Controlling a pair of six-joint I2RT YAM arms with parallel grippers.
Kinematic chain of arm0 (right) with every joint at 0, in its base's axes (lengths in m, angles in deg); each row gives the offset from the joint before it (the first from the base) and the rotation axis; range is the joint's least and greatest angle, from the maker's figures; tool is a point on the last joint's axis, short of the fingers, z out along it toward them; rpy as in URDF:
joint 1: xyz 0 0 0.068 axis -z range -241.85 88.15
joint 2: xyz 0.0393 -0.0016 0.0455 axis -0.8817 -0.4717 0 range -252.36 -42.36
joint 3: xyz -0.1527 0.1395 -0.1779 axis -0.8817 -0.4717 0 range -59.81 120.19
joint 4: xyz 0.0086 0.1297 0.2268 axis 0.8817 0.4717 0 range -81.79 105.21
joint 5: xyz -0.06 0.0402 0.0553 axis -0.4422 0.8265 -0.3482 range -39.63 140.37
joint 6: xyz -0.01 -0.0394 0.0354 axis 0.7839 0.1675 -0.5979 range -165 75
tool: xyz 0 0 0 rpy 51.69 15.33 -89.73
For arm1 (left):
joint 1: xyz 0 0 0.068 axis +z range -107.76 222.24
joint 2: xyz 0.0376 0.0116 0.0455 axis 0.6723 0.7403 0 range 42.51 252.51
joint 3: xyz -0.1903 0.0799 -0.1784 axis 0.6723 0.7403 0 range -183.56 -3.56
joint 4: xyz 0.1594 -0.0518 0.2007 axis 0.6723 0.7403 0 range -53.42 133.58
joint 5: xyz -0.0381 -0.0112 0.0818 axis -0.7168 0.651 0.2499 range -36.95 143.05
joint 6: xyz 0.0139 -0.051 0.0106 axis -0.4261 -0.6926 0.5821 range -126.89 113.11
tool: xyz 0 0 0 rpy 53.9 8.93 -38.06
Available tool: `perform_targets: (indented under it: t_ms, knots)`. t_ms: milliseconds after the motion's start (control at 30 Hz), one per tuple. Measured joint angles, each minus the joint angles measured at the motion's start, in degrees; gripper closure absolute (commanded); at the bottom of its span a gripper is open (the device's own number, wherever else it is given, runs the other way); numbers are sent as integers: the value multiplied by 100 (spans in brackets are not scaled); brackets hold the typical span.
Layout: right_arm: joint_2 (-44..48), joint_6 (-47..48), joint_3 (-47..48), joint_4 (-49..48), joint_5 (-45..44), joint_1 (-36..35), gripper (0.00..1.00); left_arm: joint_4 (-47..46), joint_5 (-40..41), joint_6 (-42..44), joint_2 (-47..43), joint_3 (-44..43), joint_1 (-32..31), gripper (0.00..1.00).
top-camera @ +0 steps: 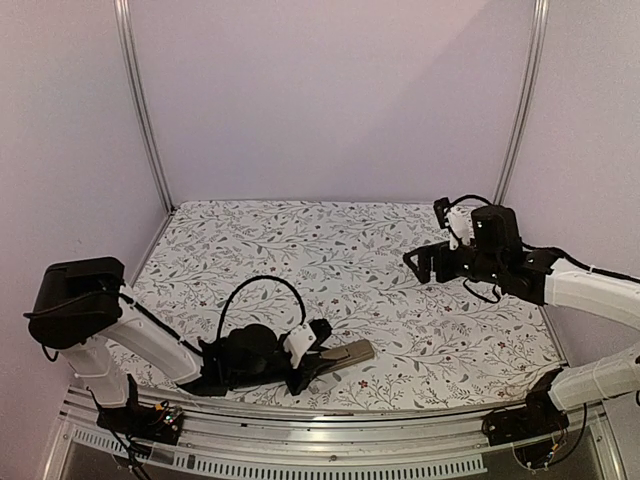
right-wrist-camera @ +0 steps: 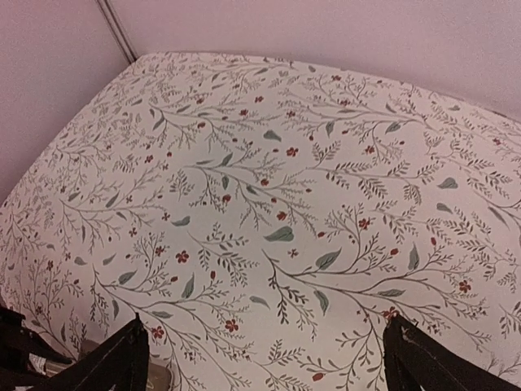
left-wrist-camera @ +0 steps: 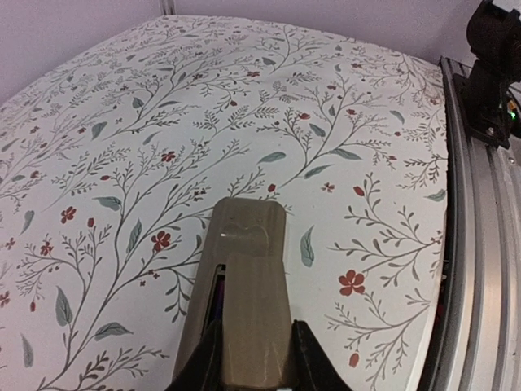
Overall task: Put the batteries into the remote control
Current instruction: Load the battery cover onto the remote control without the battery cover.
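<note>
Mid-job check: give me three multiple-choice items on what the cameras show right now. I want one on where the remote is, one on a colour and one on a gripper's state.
1. Where is the remote control?
A. At the near edge of the table, under the left gripper
B. In the far back corner
C. Against the right wall

2. What colour is the side of the remote control that faces up?
A. White
B. Tan-grey
C. Red

3. How does the right gripper stand?
A. Shut tight, with nothing in it
B. Shut on the remote control
C. Open and empty, above the table

Answers:
1 A: the top view shows it by the arm bases, below the left fingers.
2 B: the left wrist view shows a tan-grey back.
3 C: its fingers stand far apart, with only cloth between them.
</note>
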Motion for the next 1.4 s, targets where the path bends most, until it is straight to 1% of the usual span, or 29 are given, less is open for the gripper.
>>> perform_targets:
  t_ms: [67,100,167,200,267,300,367,433,533,700,900,1000,1133,1233,1400]
  knots:
    - [404,-94,-153,-546,-601,-17,1,2,55,2,0,4,-20,76]
    - [708,-302,-365,-949,-780,63,1,2,74,4,-4,7,-28,76]
    - [1051,-479,-616,-1338,-680,208,1,2,109,4,-11,13,-50,77]
    - [1095,-518,-636,-1375,-568,269,1,0,138,2,-17,26,-61,77]
    - [933,-608,-461,-1257,-240,302,1,4,188,2,-17,66,-74,77]
    - [680,-640,-262,-1064,-35,289,1,11,205,0,-17,83,-74,77]
    - [201,-693,42,-807,280,234,4,22,212,2,-15,94,-81,77]
    - [-210,-782,136,-549,557,136,9,59,227,7,-9,87,-87,78]
    - [-470,-975,92,48,909,22,14,232,256,57,17,33,-94,78]
    - [-682,-1252,90,474,1147,-192,19,437,291,94,15,0,-94,78]
    - [-1425,-1414,92,933,1443,-481,26,737,-9,197,17,-90,-33,78]
    - [-1613,-1408,92,1078,1521,-577,31,785,-216,195,17,-164,33,77]
    - [-1762,-1421,98,1073,1707,-667,34,765,-450,153,9,-166,225,76]
    - [-1897,-1464,98,1010,1834,-699,34,785,-577,129,4,-195,334,77]
    - [-1998,-1558,98,944,1902,-752,35,968,-688,129,81,-507,350,77]
